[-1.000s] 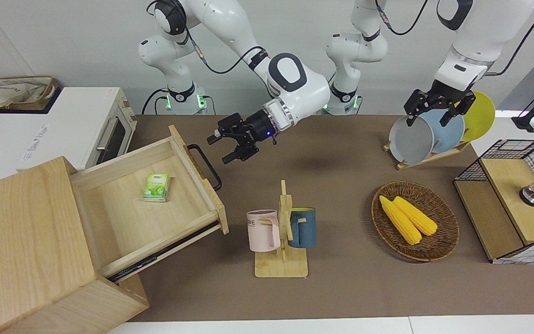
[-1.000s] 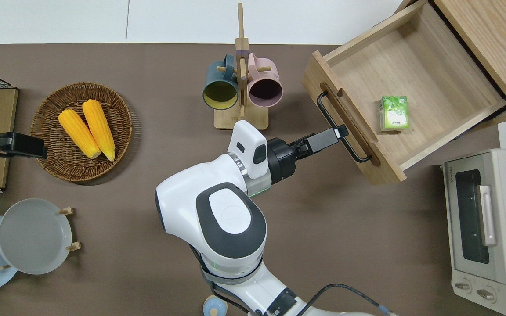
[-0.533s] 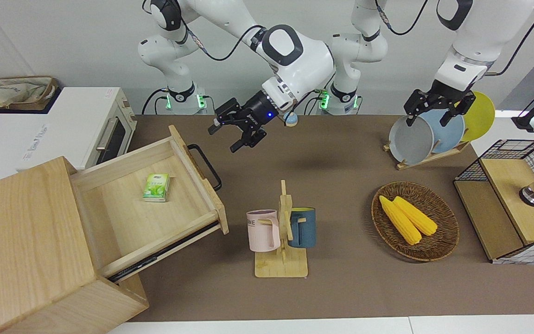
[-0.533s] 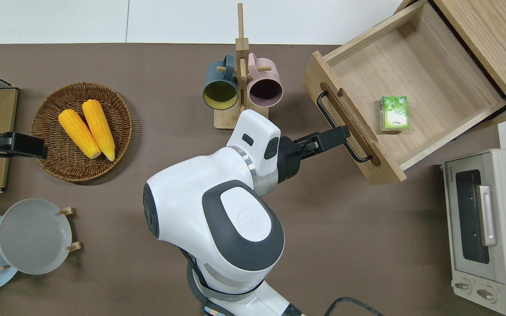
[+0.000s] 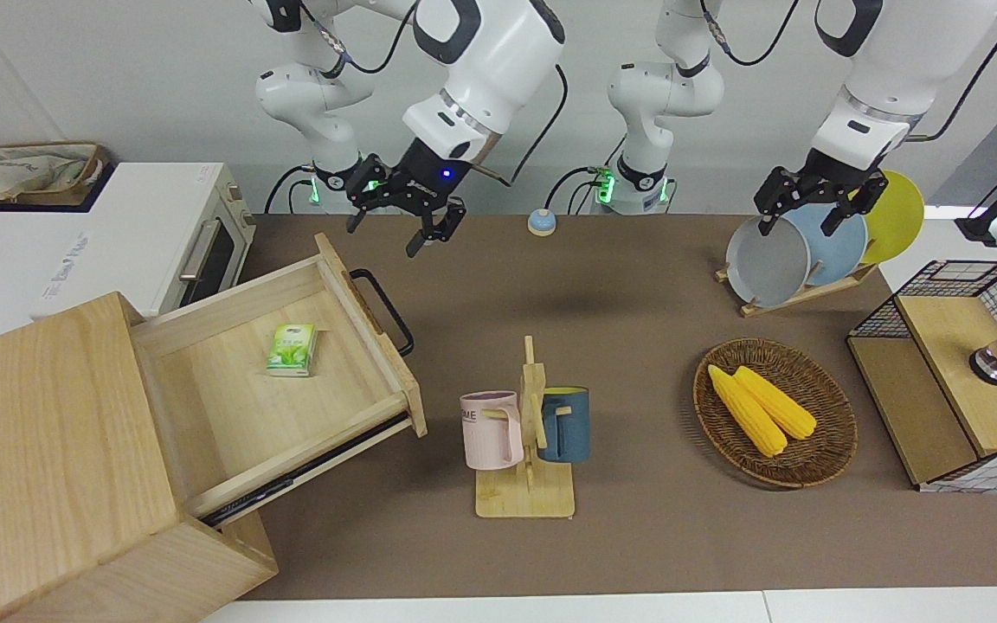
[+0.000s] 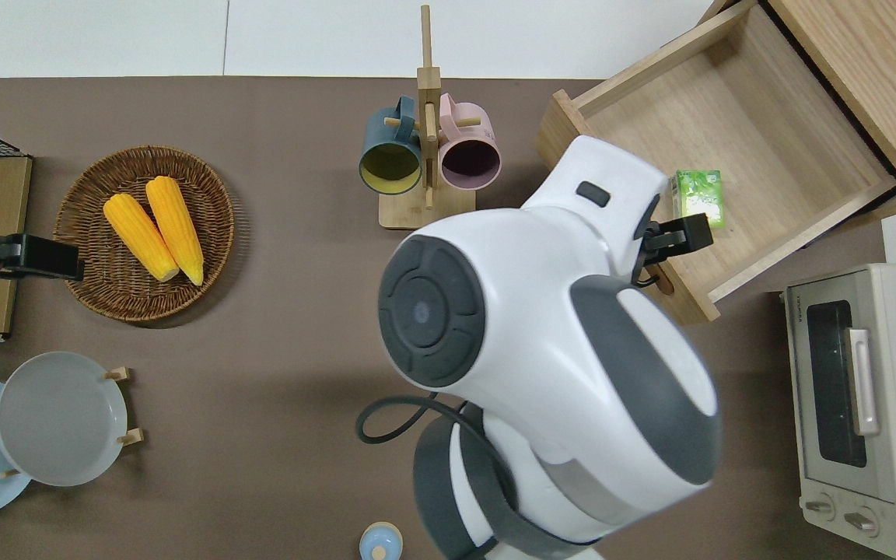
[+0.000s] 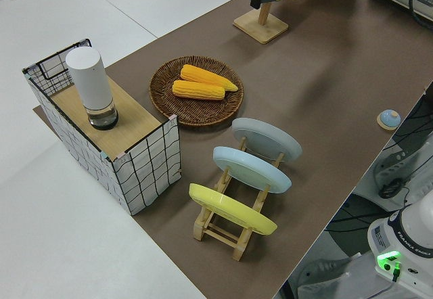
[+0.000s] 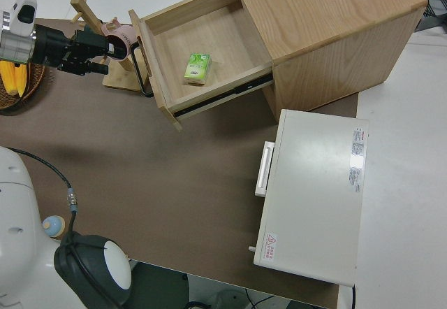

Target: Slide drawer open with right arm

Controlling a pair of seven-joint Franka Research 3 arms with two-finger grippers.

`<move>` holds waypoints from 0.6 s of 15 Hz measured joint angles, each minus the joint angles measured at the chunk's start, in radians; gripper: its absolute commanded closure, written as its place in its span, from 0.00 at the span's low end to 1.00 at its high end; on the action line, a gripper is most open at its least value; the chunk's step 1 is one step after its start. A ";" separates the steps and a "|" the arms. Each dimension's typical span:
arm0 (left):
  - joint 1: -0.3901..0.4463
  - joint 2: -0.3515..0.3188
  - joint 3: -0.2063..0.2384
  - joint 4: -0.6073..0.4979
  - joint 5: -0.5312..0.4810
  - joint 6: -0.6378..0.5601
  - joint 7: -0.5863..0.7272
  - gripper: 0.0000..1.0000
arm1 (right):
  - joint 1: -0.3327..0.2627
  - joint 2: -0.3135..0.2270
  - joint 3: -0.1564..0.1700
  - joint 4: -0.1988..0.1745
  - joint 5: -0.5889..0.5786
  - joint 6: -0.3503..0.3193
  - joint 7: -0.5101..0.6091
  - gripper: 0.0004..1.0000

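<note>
The pale-wood drawer [image 5: 291, 407] stands pulled far out of the big pale-wood box [image 5: 40, 433]. Its black bar handle [image 5: 386, 307] is free, with nothing touching it. A small green carton [image 5: 292, 349] lies on the drawer floor. My right gripper [image 5: 399, 225], with the blue light at its wrist, is open, empty and raised well above the table. In the overhead view the right gripper [image 6: 677, 236] is over the drawer's front board beside the carton [image 6: 698, 194], and the arm hides most of the handle. The left arm is parked, its gripper [image 5: 806, 208] open.
A white toaster oven [image 5: 144, 234] stands beside the box, nearer the robots. A wooden mug rack [image 5: 526, 433] holds a pink and a blue mug mid-table. A wicker basket [image 5: 819, 459] holds corn. A plate rack [image 5: 810, 247], a wire-mesh shelf [image 5: 957, 372] and a small blue button [image 5: 540, 223] also stand here.
My right gripper has left the handle, risen high and swung toward the robots and the right arm's end. The drawer and carton have not moved. The left arm is still.
</note>
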 measured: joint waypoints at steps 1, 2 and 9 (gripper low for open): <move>0.000 0.000 0.000 0.000 0.000 0.000 0.000 0.00 | -0.021 -0.017 0.000 0.000 0.039 0.004 -0.013 0.01; 0.000 0.000 0.000 0.000 0.000 0.000 0.000 0.00 | -0.046 -0.035 0.000 0.000 0.087 0.008 -0.024 0.01; 0.000 0.000 0.000 0.000 0.000 0.000 0.000 0.00 | -0.244 -0.106 -0.002 0.000 0.398 0.032 -0.092 0.01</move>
